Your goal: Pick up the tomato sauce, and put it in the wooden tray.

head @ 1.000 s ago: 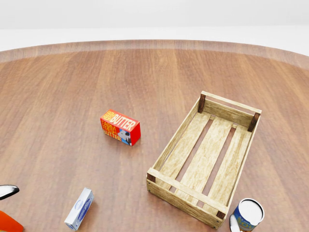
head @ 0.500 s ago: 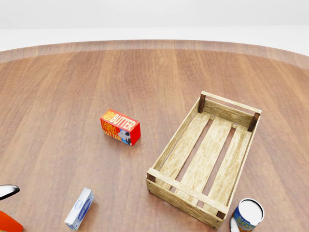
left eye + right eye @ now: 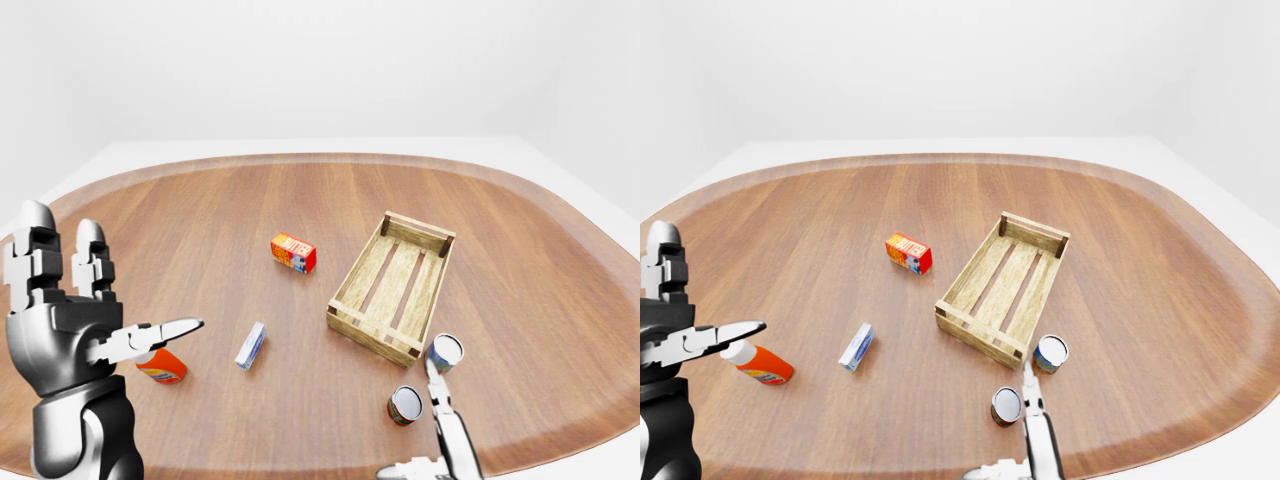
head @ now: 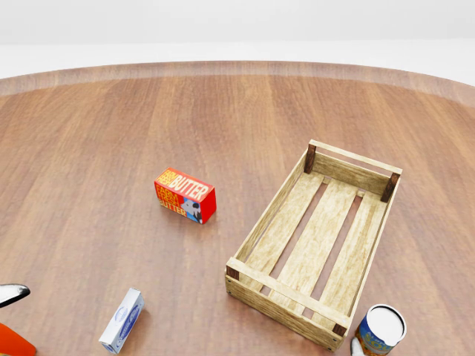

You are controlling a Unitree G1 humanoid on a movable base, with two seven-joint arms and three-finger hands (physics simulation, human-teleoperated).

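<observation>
Brown wooden table (image 3: 300,200), plain white room; left hand (image 3: 70,320) fingers spread, right hand (image 3: 445,440) seemingly spread.

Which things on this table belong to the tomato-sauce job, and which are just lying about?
Job: red-labelled round can, apparently the tomato sauce; slatted wooden tray.

Lying about: red butter box; flat blue-and-white carton; orange bottle with white cap; blue-labelled round can.

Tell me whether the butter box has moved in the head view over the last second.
No. The butter box sits at the same spot relative to the wooden tray, which also has not shifted in the head view.
</observation>
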